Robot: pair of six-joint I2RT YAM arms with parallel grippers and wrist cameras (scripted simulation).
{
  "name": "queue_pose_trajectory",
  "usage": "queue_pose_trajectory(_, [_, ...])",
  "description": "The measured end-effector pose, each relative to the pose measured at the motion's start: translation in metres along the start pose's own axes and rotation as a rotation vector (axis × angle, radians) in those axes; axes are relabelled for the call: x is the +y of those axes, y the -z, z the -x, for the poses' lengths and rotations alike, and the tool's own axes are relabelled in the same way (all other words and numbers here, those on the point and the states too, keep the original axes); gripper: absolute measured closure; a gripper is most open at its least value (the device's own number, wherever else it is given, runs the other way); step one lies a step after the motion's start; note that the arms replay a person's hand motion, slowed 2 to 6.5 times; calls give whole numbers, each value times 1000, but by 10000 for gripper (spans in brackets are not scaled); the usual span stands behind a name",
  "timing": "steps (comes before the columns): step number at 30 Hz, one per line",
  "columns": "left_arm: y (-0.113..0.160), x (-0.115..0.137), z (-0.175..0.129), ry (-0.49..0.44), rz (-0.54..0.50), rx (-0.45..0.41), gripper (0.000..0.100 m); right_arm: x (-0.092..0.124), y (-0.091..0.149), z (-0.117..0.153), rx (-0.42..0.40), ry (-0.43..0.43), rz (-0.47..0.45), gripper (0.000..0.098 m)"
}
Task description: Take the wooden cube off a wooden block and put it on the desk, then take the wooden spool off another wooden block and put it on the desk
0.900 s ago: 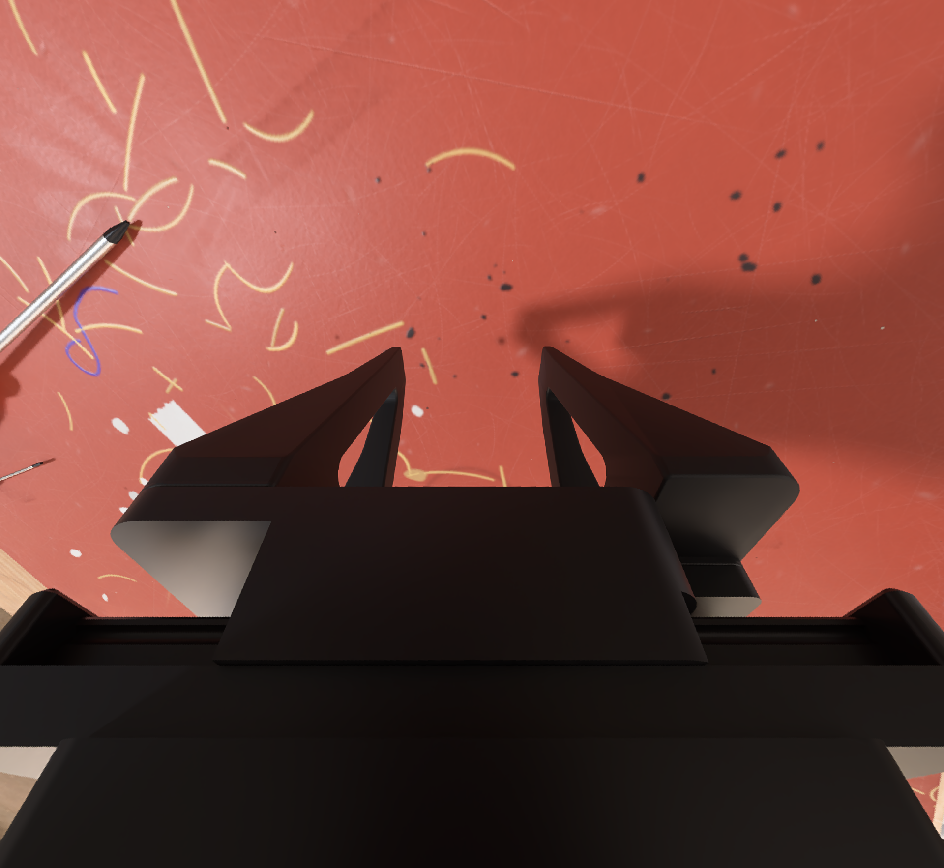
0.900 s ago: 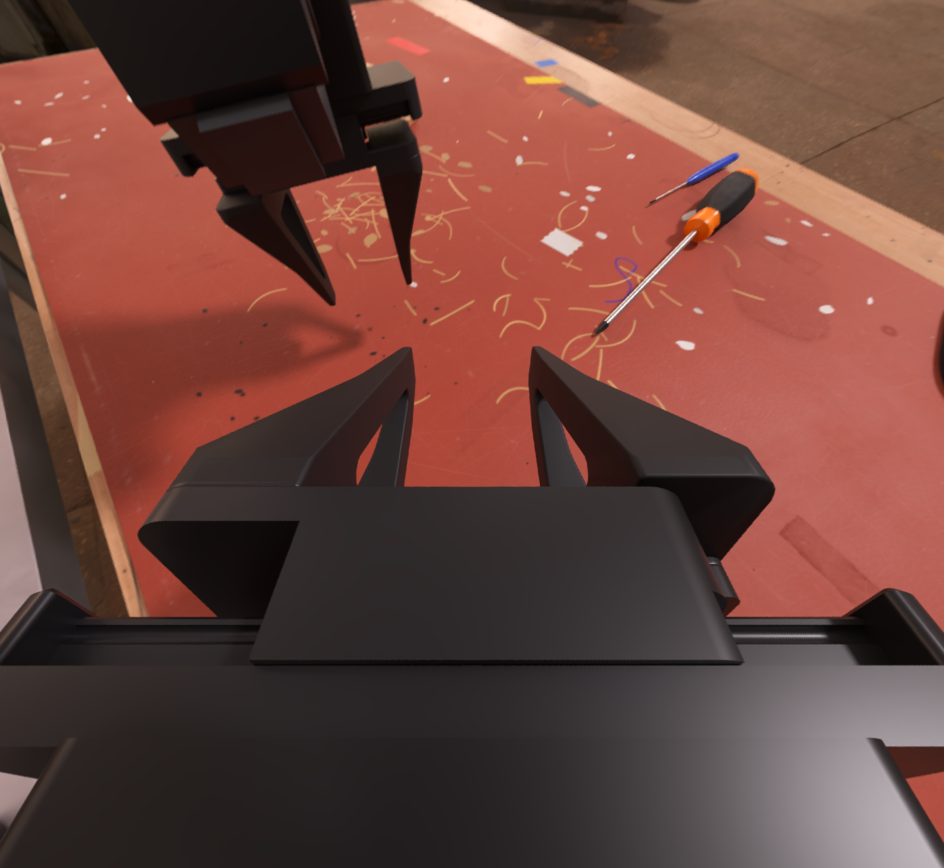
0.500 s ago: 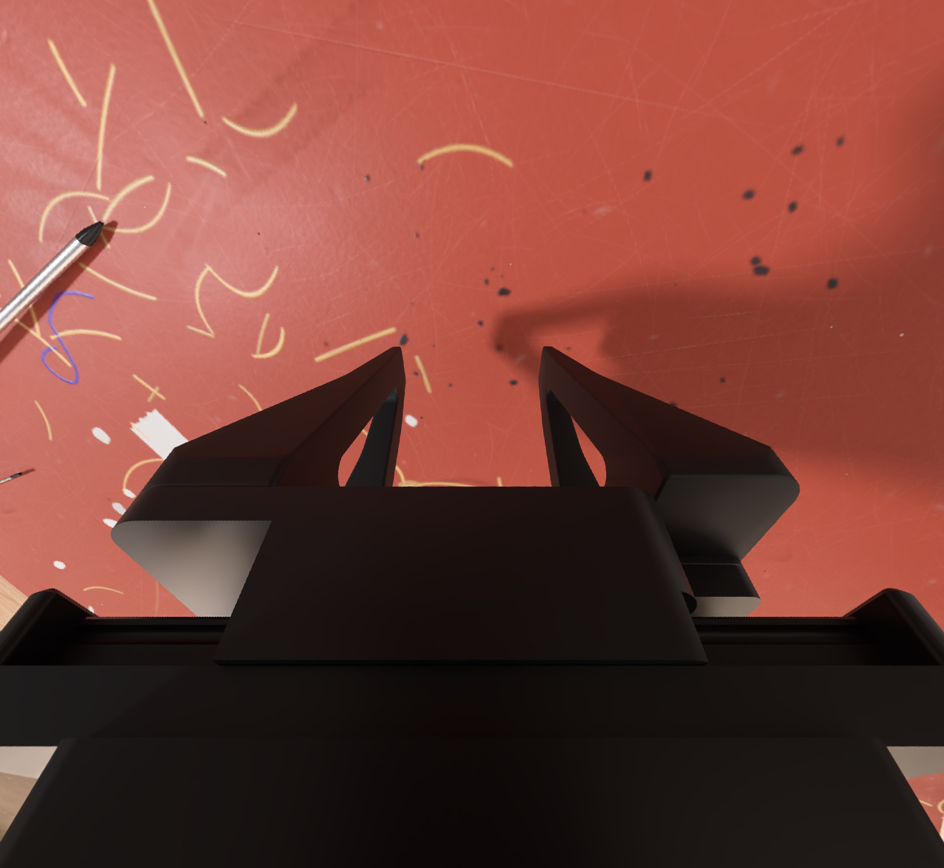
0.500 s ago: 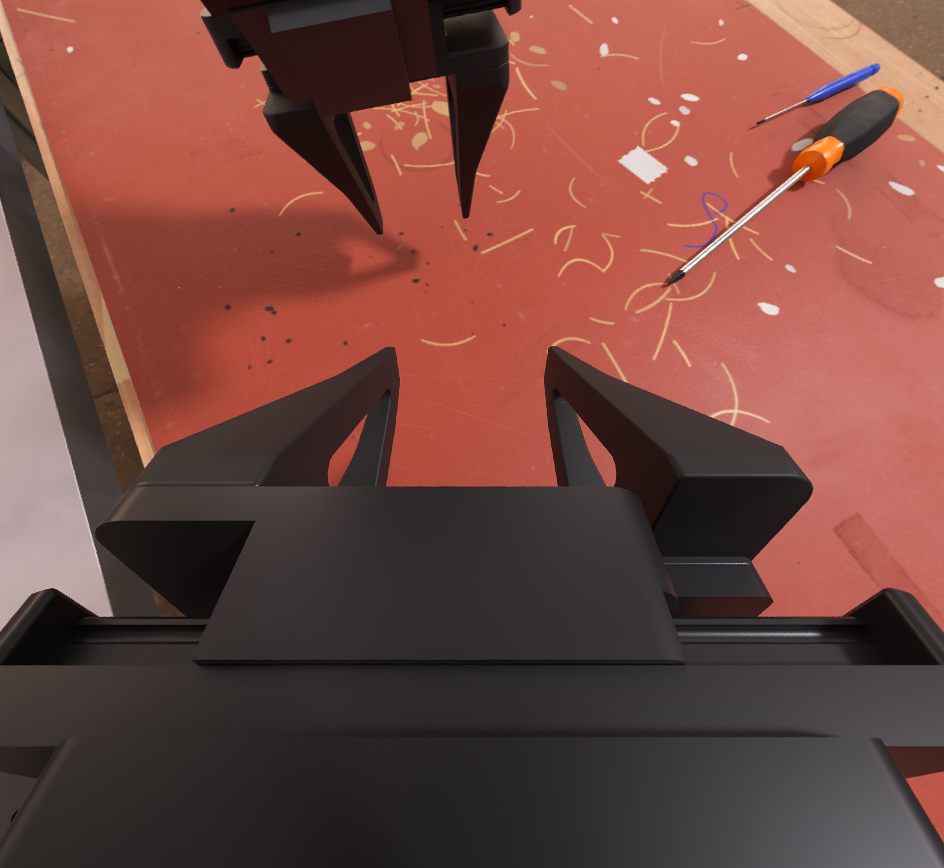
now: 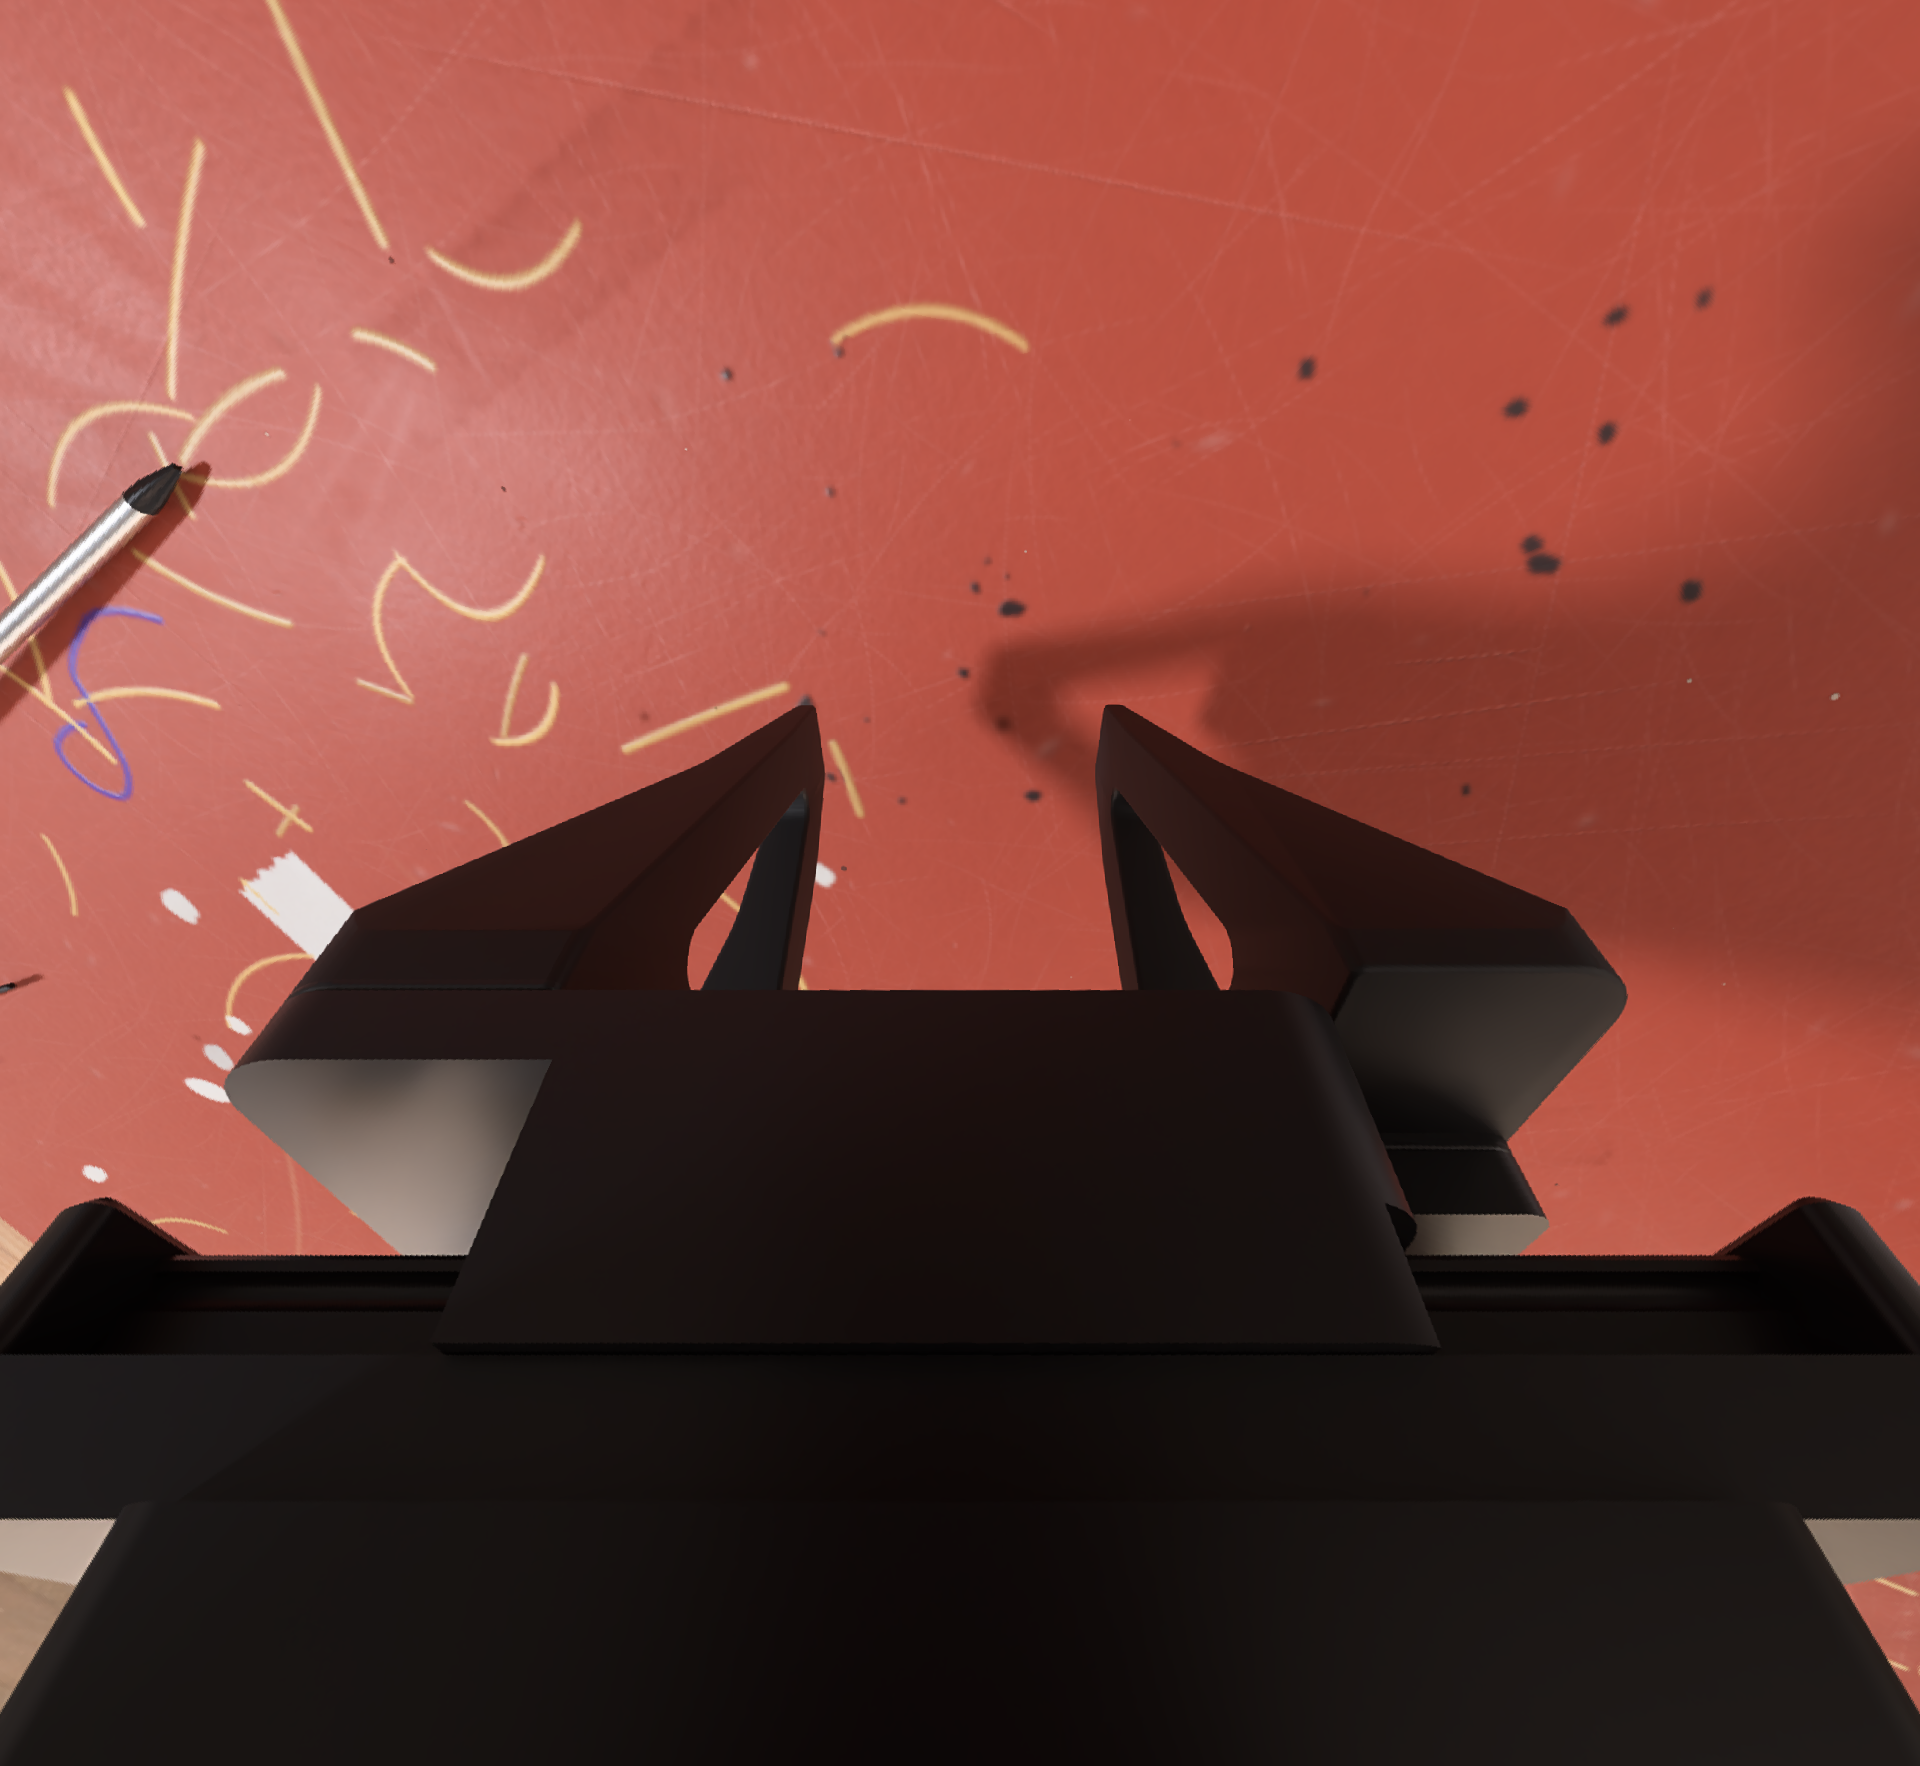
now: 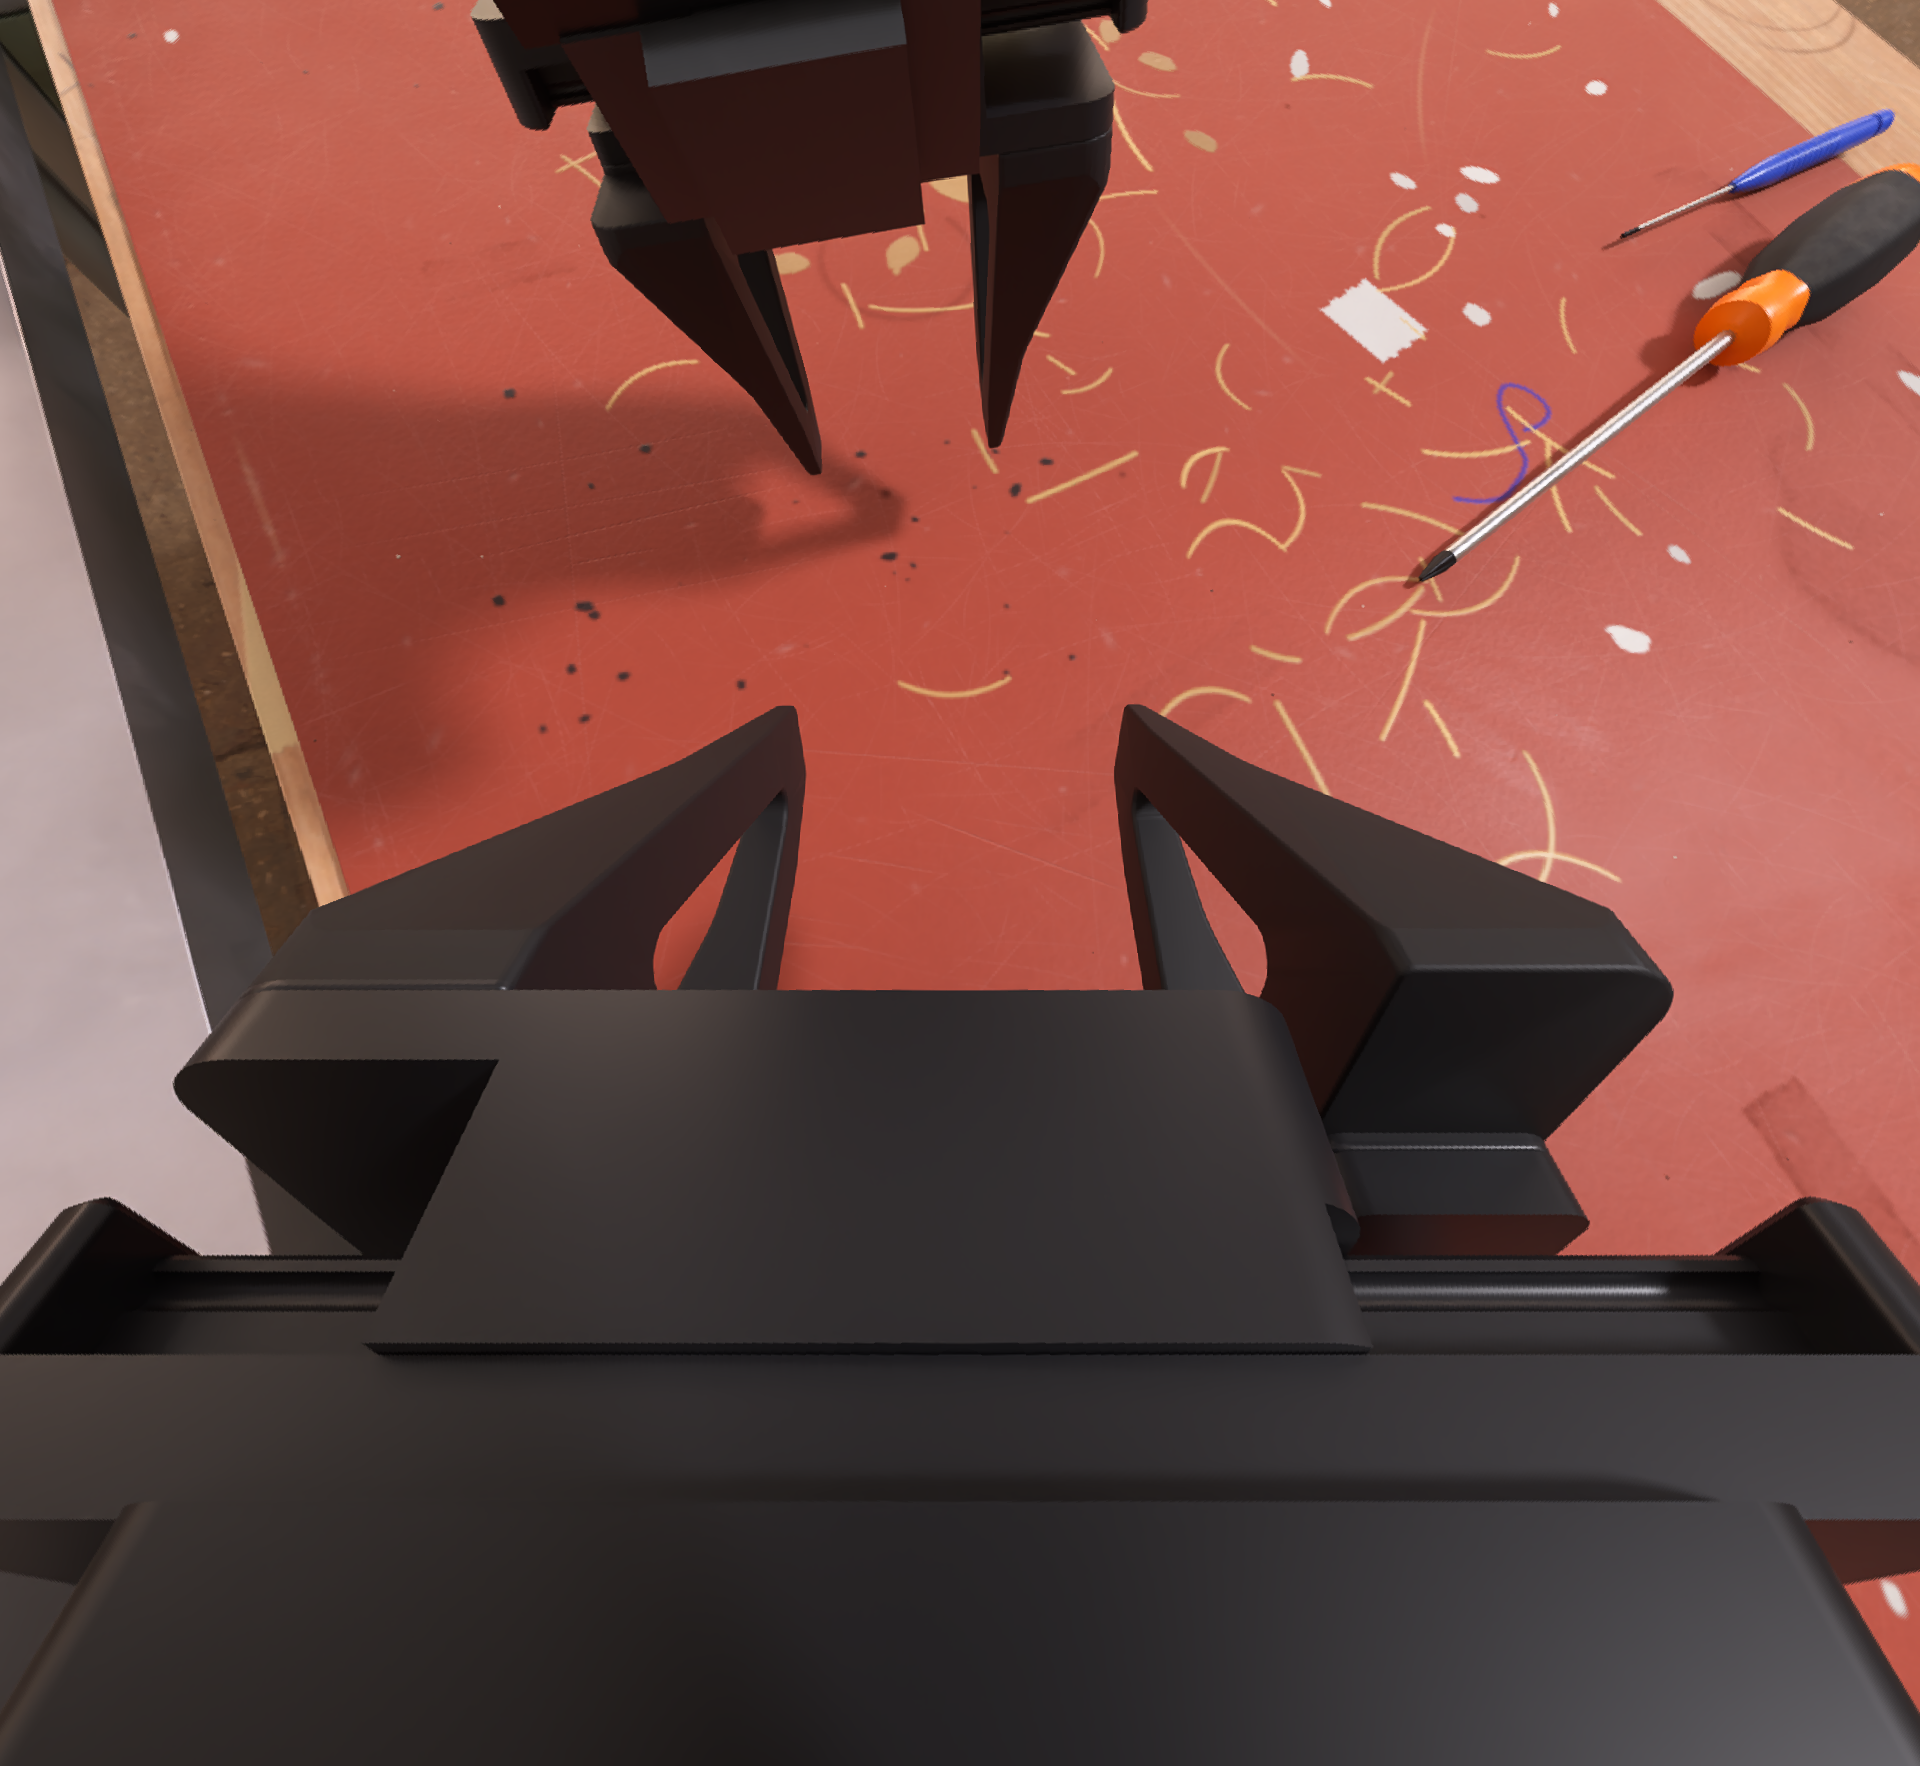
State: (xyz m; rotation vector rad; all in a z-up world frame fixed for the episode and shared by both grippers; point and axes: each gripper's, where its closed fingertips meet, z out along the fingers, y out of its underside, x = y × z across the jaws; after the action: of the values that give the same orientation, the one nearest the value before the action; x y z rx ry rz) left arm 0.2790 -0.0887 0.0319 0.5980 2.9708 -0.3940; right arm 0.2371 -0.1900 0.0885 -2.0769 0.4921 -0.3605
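No wooden cube, spool or block shows in either view. My left gripper [image 5: 958, 708] is open and empty, pointing down close over the red desk top [image 5: 1039, 158]. It also shows in the right wrist view [image 6: 904, 459], fingertips just above the desk. My right gripper [image 6: 961, 714] is open and empty, facing the left gripper from a short distance, above the same red surface [image 6: 935, 833].
A screwdriver with an orange and black handle [image 6: 1662, 386] lies at the right, its tip also in the left wrist view [image 5: 94, 542]. A small blue tool [image 6: 1766, 168] lies beyond it. The desk's wooden edge [image 6: 208, 553] runs along the left.
My right gripper has tilted down and moved closer to the left gripper, and its fingers have spread a little wider. The left gripper shifted slightly over the desk.
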Motion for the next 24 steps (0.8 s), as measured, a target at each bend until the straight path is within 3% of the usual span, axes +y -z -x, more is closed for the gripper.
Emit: queue_pose_trajectory(24, [2,10,-1,13,67,19,555,0,0,-1,8,-2,-3,469])
